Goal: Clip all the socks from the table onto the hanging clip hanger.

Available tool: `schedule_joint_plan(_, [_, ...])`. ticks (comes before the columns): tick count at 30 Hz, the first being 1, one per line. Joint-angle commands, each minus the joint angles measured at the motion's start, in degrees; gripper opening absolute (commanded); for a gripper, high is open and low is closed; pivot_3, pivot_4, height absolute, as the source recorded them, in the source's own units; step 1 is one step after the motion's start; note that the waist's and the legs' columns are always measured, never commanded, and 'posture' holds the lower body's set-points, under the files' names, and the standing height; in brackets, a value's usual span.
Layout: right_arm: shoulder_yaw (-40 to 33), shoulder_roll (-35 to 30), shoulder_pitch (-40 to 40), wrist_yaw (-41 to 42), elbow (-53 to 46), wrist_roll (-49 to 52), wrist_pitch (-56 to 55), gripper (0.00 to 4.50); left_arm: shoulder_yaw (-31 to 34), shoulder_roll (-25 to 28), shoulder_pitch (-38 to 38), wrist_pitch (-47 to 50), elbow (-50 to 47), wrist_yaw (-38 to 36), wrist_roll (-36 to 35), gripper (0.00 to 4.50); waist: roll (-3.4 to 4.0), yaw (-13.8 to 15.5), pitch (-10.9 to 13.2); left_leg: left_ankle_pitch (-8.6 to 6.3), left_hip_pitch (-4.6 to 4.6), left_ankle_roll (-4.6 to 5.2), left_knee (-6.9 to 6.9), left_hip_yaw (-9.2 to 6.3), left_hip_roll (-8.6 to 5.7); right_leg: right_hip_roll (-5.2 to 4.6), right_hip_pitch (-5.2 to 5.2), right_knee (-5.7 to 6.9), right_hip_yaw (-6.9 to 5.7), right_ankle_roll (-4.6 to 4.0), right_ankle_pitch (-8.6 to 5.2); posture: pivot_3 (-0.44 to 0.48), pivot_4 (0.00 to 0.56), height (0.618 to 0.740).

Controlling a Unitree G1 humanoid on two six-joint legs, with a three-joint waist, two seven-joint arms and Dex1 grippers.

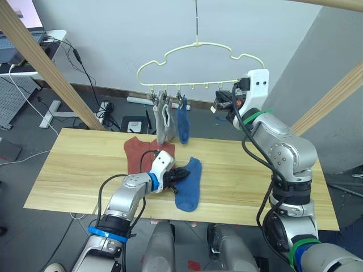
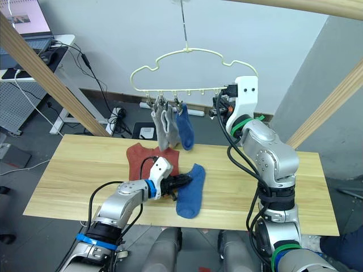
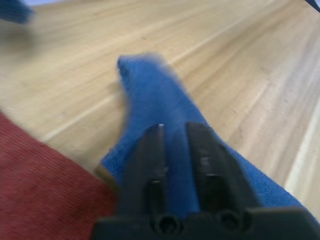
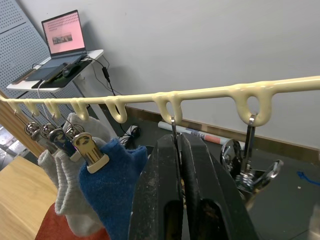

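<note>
Thick wooden poles (image 1: 45, 68) slant across both upper corners, and behind the table (image 1: 79, 170) a side desk with a laptop (image 4: 62, 32) and loose cables (image 1: 85, 73) crowd the floor. The hanger (image 1: 198, 62) hangs from a thin hook above the table's far edge; two grey socks (image 1: 161, 122) and a blue sock (image 1: 182, 122) dangle from clips at its left end, close together and overlapping, so the grey ones are hard to separate. The right gripper (image 4: 179, 150) is up at the hanger's right part, its fingers pressed together around a clip's stem just under the bar; the clip itself is mostly hidden behind them. A second blue sock (image 1: 190, 184) lies flat on the table, with the left gripper (image 1: 180, 175) on its cuff end, fingers slightly apart and resting on the knit; whether they pinch it I cannot tell. Rust-red socks (image 1: 139, 153) lie beside it, partly covered by the left arm.
</note>
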Motion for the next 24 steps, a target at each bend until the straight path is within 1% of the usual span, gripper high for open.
schedule_joint_plan(1, [-0.9, -0.8, 1.5, -1.1, 0.7, -0.4, 1.6, 0.00, -0.6, -0.7, -1.8, -2.0, -1.3, 1.2, 0.9, 2.19, 0.00, 0.0, 0.0, 0.00, 0.00, 0.00, 0.00, 0.00, 0.00, 0.00, 0.00, 0.00, 0.00, 0.00, 0.00, 0.164, 0.272, 0.740])
schedule_joint_plan(4, [-0.9, -0.8, 1.9, -1.3, 0.4, -0.4, 1.6, 0.00, -2.0, -0.4, -1.3, -1.5, -3.8, 2.0, 2.3, 3.16, 0.00, 0.0, 0.0, 0.00, 0.00, 0.00, 0.00, 0.00, 0.00, 0.00, 0.00, 0.01, 0.00, 0.00, 0.00, 0.161, 0.269, 0.740])
schedule_joint_plan(8, [-1.0, -0.3, 2.2, -1.9, -0.2, -0.4, 1.8, 0.00, -7.6, 1.5, 1.3, 1.1, -8.5, 3.6, 7.4, 4.41, 0.01, 0.0, 0.0, 0.00, 0.00, 0.00, -0.04, 0.03, 0.00, 0.00, -0.01, -0.02, 0.02, 0.00, 0.00, 0.158, 0.265, 0.740])
schedule_joint_plan(12, [-1.1, -0.2, 2.2, -2.4, -0.2, -0.3, 1.8, 0.00, -10.8, 0.9, 1.5, 6.6, -11.9, 8.6, 11.9, 4.46, 0.01, 0.1, 0.0, 0.00, -0.01, 0.00, -0.03, 0.02, 0.00, -0.01, -0.01, -0.02, 0.01, 0.00, 0.00, 0.156, 0.265, 0.740])
schedule_joint_plan(17, [-1.2, -0.1, 2.3, -2.7, 0.0, -0.3, 1.6, 0.00, -13.2, -1.4, -0.9, 8.9, -8.3, 14.0, 16.4, 4.46, 0.00, 0.1, 0.0, 0.06, -0.01, 0.08, 0.00, 0.07, 0.00, -0.03, 0.00, -0.01, 0.02, 0.07, 0.04, 0.157, 0.267, 0.740])
schedule_joint_plan(20, [-1.1, 0.0, 2.2, -3.0, 0.0, -0.3, 1.7, 0.00, -14.2, -2.4, -0.9, 9.9, -5.3, 13.7, 16.9, 4.46, 0.00, 0.0, -0.1, 0.06, -0.01, 0.09, 0.00, 0.11, -0.02, -0.05, 0.00, -0.02, 0.03, 0.08, 0.05, 0.152, 0.270, 0.740])
schedule_joint_plan(24, [-1.2, -0.1, 2.2, -3.1, 0.2, -0.3, 1.7, 0.00, -16.0, -1.4, -0.5, 8.9, -4.2, 12.3, 18.0, 4.46, 0.11, 0.0, -0.5, 0.06, -0.01, 0.09, -0.01, 0.12, -0.02, -0.06, 0.00, -0.02, 0.04, 0.08, 0.05, 0.149, 0.274, 0.740])
